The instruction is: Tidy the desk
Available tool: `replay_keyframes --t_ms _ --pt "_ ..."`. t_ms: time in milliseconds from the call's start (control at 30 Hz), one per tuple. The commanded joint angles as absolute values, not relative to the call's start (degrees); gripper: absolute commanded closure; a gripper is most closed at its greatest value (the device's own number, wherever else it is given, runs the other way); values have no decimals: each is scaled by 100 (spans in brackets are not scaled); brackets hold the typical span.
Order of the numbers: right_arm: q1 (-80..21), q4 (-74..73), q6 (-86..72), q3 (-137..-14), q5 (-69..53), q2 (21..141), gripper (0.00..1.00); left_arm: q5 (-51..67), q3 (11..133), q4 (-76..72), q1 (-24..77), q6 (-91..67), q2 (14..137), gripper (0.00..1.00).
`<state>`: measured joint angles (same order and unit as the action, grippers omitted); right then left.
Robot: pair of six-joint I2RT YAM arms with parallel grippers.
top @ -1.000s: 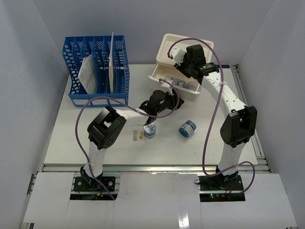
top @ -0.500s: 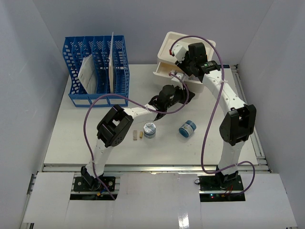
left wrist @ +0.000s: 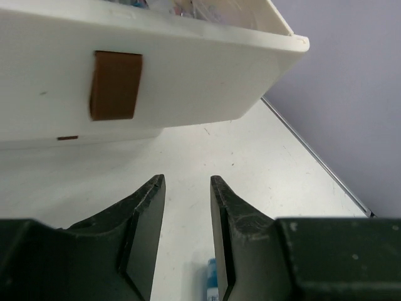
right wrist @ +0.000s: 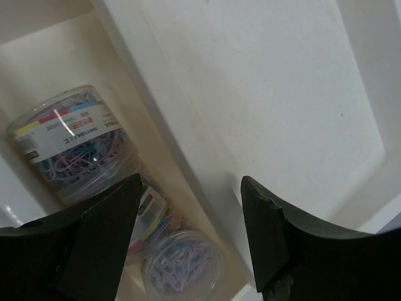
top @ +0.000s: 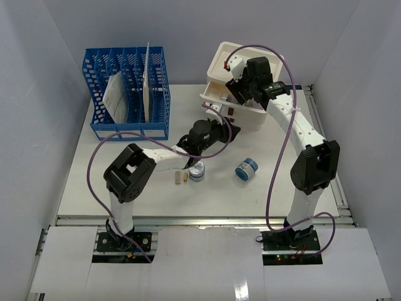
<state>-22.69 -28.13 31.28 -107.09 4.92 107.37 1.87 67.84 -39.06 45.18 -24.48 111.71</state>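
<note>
As seen at the left gripper (left wrist: 187, 182): parted partway, gripping nothing, hanging low just short of the drawer (left wrist: 188, 69) front and its brown handle (left wrist: 114, 84). At the right gripper (right wrist: 191, 185): spread wide, gripping nothing, poised over the pulled-out drawer and the jars of paper clips (right wrist: 72, 147) inside. Below both: white desk (top: 125, 188), with drawer box (top: 220, 63) at the back just right of centre, blue file rack (top: 128, 94) far left, two round tubs (top: 247, 168) and small tan pieces (top: 181, 178) near the middle.

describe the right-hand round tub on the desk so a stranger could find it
On the white desk, look in front of the white drawer box. Two round tubs sit there; this is the right one, darker blue than its pale-topped neighbour.
</note>
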Motion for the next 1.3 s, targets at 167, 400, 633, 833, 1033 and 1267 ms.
replay_keyframes --t_ms 167,400,633,833,1033,1267 --pt "-2347 -2729 2589 -10609 -184 10051 26 329 7135 -3170 3964 -2452 10708 56" --pt "-2346 -1962 2197 -9820 -189 9319 27 302 8378 -2848 3782 -2476 11537 58" --pt "-2344 -1460 1849 -9134 -528 8711 28 211 8981 -3400 3744 -3015 12119 58" --pt "-2329 -1108 1948 -8695 -9 8616 29 88 9124 -3702 3749 -3411 12254 60" --pt "-2132 -1082 2020 -9312 176 9596 29 88 8325 -3994 3736 -3385 11886 57" --pt "-2015 -972 2288 -10279 312 10628 32 207 7925 -4110 3684 -3256 11684 57"
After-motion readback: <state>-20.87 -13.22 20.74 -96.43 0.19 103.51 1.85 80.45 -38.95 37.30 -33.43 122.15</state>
